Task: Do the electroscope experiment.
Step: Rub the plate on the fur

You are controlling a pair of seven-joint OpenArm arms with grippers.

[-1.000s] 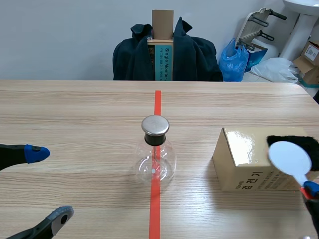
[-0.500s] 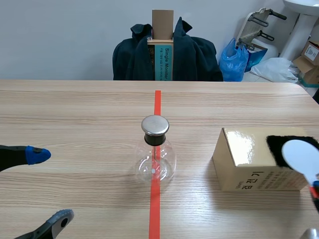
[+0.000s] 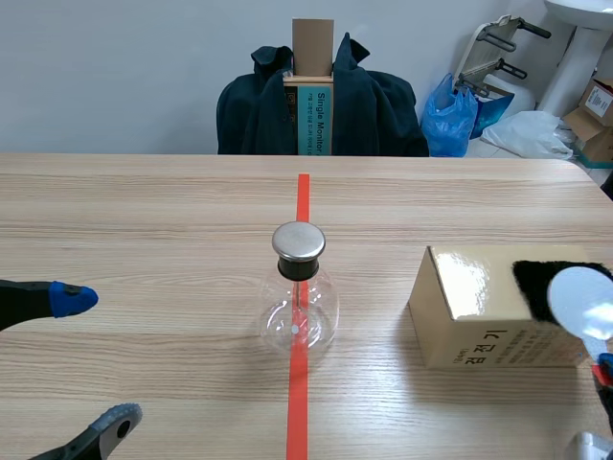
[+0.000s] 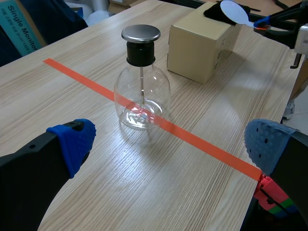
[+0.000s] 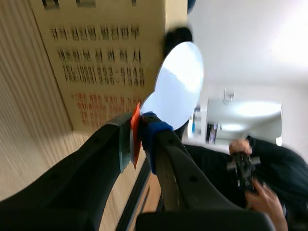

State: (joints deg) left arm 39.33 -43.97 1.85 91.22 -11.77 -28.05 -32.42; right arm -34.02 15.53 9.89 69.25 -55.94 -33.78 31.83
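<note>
One wooden tabletop [image 3: 144, 220] carries everything. On it, near the right edge, sits the biggest thing, a tan cardboard box [image 3: 469, 307] with printed text on its side.

Next in size is the electroscope [image 3: 299, 307], a clear glass flask with a black neck and a metal cap [image 3: 298, 241]. It stands upright in the middle of the tabletop, on the orange-red tape line and well apart from the box. Nothing touches it.

My left end effector [image 4: 169, 143] waits by the near left corner. Its blue pads are spread wide with nothing between them, and the flask stands ahead of it.

My right end effector [image 5: 138, 132] is at the right edge, pressed onto the thin handle of a white disc paddle [image 3: 586, 299], so it is pinching that paddle.

A black fuzzy patch [image 3: 536, 278] lies on top of the box, at its right end. I cannot tell whether it is fur or cloth.

The disc is the smallest thing and the only one that has moved. In the last second it slid from the front of the box toward the right edge, and now it sits over the black patch. The left arm and the flask did not move.

I judge this is the rubbing step, charging the disc on the patch. I cannot see whether the disc really touches it. Bringing the disc to the metal cap is not yet done.
</note>
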